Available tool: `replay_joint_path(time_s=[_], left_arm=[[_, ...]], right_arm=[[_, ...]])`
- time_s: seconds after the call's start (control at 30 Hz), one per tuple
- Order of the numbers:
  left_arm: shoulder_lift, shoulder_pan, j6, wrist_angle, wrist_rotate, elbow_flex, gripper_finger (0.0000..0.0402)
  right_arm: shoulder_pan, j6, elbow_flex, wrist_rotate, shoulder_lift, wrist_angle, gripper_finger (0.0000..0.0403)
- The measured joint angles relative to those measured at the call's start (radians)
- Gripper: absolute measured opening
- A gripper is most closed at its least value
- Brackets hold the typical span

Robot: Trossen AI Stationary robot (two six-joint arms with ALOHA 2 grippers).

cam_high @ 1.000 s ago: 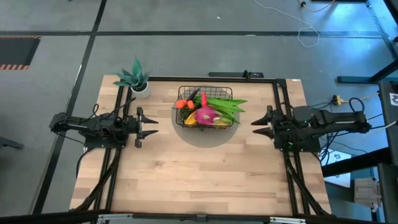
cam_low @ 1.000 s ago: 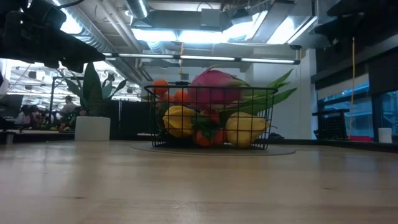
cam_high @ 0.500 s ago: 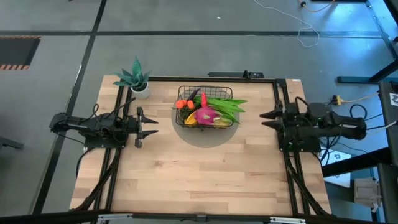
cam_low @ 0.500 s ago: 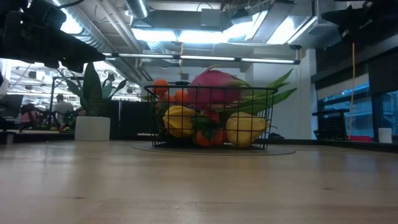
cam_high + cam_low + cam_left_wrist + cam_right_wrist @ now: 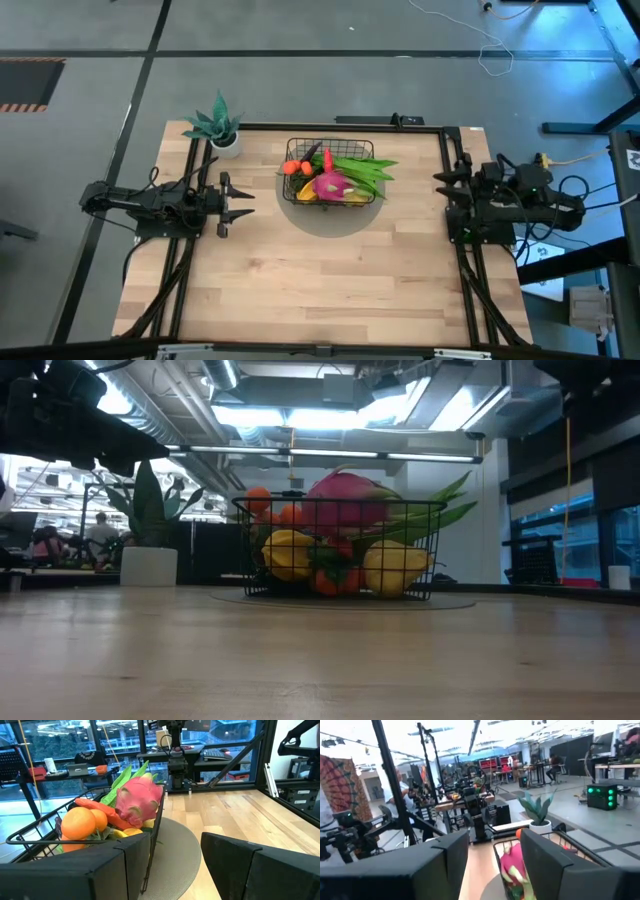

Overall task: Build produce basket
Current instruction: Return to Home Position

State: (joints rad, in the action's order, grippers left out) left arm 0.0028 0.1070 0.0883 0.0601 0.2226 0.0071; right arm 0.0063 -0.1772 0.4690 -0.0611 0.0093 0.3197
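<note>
In the low view, the bare wooden table (image 5: 320, 660) filled the lower half of the frame. Behind it, at centre, the grey round mat (image 5: 452, 601) lay flat, and the basket (image 5: 340, 503) stood on it, full of produce. 2 yellow fruits (image 5: 394, 568) sat low against the front wire. The dragon fruit (image 5: 345, 498) rose above the rim in the middle. The oranges (image 5: 259, 499) showed at the upper left of the load, and the green bean pods (image 5: 445, 512) stuck out over the right side. Farther back, at the left, stood the potted plant (image 5: 148, 564).

In the high view, the basket sat in the upper middle of the frame, between the 2 arms and well apart from both. The left gripper (image 5: 247, 203) hovered at centre left, pointing toward the basket. Its fingers were partly open and held nothing, and its wrist view showed a clear gap between them with the basket beyond. The right gripper (image 5: 441, 186) was at the table's right edge, centre right of the frame, close to its own base. Its fingers were likewise parted and empty.
</note>
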Motion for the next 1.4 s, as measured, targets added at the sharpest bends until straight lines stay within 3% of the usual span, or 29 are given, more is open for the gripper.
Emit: replay_joint_path(time_s=[0.27, 0.57, 0.77, 1.4], left_arm=[[0.0, 0.0, 0.0, 0.0, 0.0, 0.0, 0.0173], [0.0, 0.0, 0.0, 0.0, 0.0, 0.0, 0.0173], [0.0, 0.0, 0.0, 0.0, 0.0, 0.0, 0.0173], [0.0, 0.0, 0.0, 0.0, 0.0, 0.0, 0.0173]], right_arm=[[0.0, 0.006, 0.0, 0.027, 0.005, -0.05, 0.0171], [0.0, 0.131, -0.007, 0.084, -0.008, -0.195, 0.0171], [0.001, 0.17, -0.157, 0.122, -0.008, -0.426, 0.0171], [0.001, 0.181, -0.448, 0.239, -0.008, -0.836, 0.0171]])
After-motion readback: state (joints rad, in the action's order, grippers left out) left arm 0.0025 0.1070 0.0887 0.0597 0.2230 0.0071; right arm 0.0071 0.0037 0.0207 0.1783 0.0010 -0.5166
